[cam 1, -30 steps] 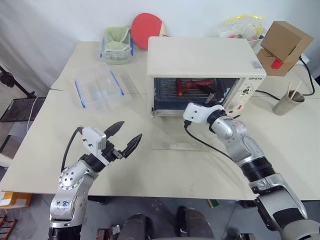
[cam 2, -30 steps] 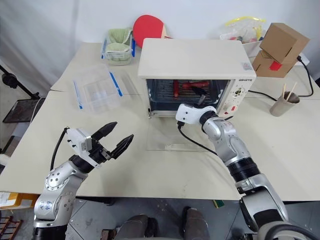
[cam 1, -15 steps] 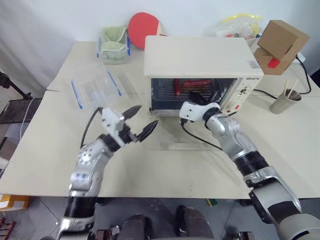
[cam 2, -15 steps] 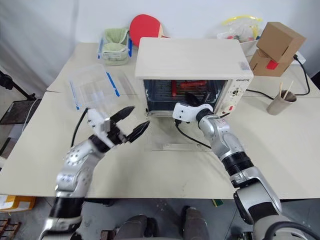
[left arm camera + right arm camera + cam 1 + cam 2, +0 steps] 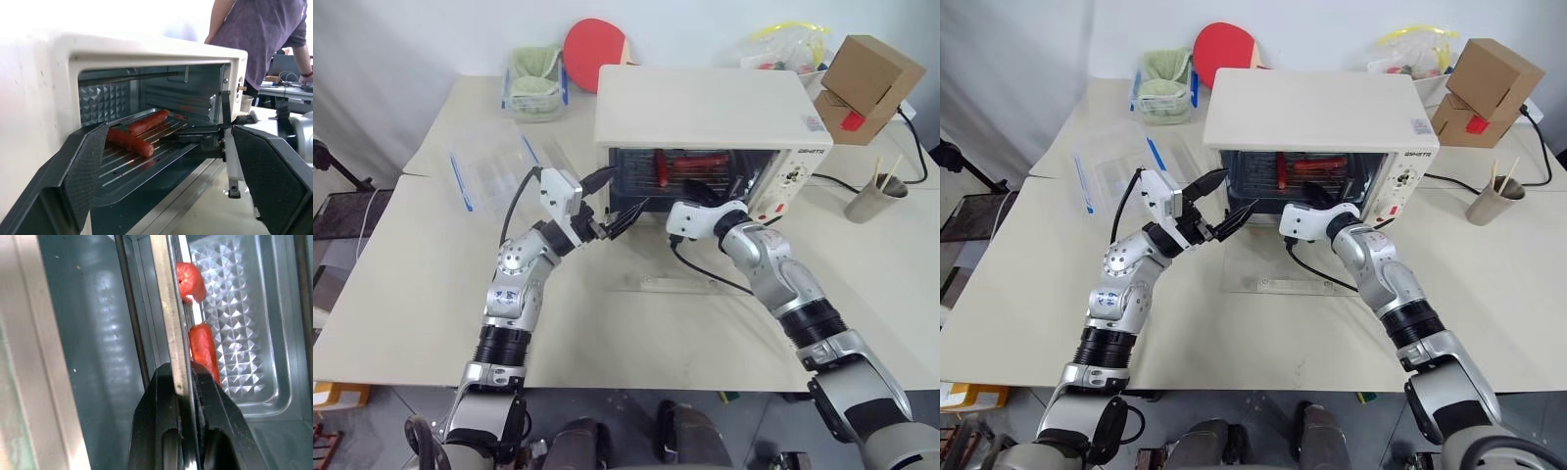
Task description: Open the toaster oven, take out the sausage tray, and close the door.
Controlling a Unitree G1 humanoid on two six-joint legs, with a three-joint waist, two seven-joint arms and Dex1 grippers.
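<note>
The right end effector (image 5: 183, 382) reaches into the mouth of the large cream-white boxy toaster oven (image 5: 705, 108), its two black fingers clamped together on the front rim of the shallow shiny silver metal sausage tray (image 5: 146, 156). The left end effector (image 5: 615, 199) hovers at the oven's open front, on its left side, with its fingers spread wide apart and nothing between them.

By my reading, the first step is done: the wide dark-tinted glass door (image 5: 680, 279) lies folded down flat on the pale table (image 5: 401, 264) in front of the oven. The second step is just under way, since the tray is gripped but sits inside the oven cavity on its rack. Pulling it out, setting it down and swinging the door shut are all left.

Counted: one toaster oven, one tray, and two red sausages (image 5: 139, 132) lying side by side on the tray's ribbed base. Elsewhere on the table are two clear plastic containers with blue clips (image 5: 494, 171), one red round paddle (image 5: 592, 44), one brown cardboard box (image 5: 867, 78) and one paper cup holding sticks (image 5: 876, 201).
</note>
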